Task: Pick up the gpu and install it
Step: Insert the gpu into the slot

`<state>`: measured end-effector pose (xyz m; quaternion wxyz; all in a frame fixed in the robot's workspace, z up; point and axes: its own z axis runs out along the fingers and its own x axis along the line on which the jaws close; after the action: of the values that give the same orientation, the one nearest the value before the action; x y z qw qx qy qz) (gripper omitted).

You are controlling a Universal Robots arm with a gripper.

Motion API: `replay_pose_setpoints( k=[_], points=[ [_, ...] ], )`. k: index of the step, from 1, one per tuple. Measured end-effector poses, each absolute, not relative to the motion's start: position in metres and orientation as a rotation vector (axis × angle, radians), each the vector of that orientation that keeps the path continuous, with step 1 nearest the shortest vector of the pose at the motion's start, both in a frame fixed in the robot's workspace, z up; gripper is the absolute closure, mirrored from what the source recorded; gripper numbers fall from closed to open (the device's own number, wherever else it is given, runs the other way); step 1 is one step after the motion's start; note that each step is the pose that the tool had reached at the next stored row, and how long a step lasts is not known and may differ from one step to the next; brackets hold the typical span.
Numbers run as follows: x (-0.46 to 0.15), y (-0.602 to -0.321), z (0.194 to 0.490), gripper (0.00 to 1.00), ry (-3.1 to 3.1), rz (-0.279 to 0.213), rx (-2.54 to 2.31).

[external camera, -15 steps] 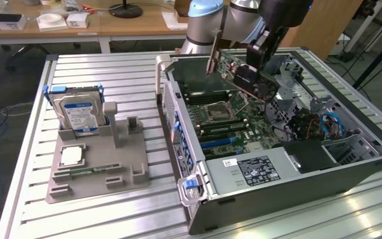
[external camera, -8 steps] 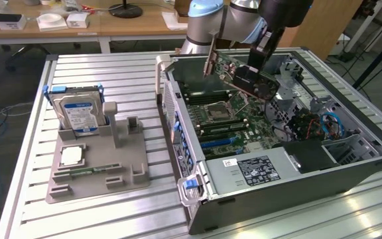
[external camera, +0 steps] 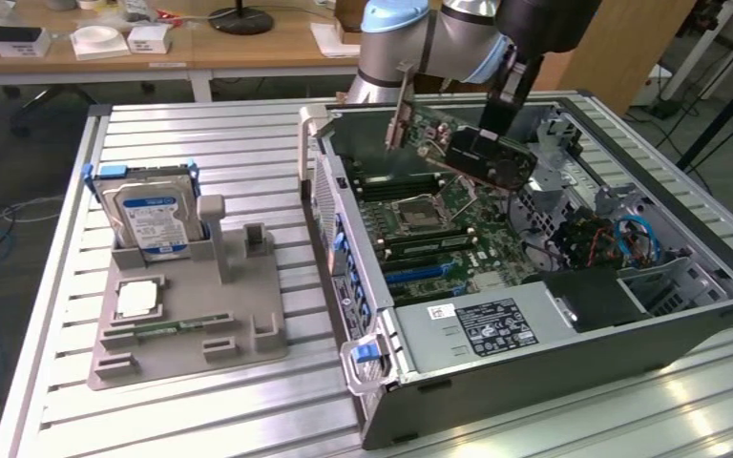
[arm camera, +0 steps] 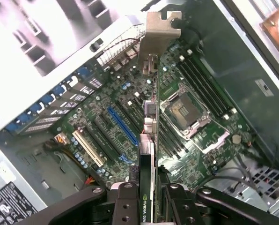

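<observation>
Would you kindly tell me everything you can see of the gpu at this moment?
The gpu is a thin green circuit card with a dark cooler block on one face and a silver metal bracket at one end. The gripper clamps it near the end away from the bracket, a finger on each face. It hangs on edge, tilted, above the motherboard inside the open computer case, not seated in any slot. Nothing else appears to touch it.

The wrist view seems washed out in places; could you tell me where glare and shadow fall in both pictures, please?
Wrist view: the table outside the computer case is blown out white, and the gpu bracket catches light; the motherboard has a bright patch of glare beside the gpu. Exterior view: the table slats shine with glare, while parts of the case interior are dark.
</observation>
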<state>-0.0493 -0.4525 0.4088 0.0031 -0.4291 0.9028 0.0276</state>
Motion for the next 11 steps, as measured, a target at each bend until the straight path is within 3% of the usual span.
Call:
replay_pose_setpoints(
  k=[11],
  points=[
    [-0.0493, -0.4525, 0.4082, 0.74, 2.712, 0.087, -1.581]
  ],
)
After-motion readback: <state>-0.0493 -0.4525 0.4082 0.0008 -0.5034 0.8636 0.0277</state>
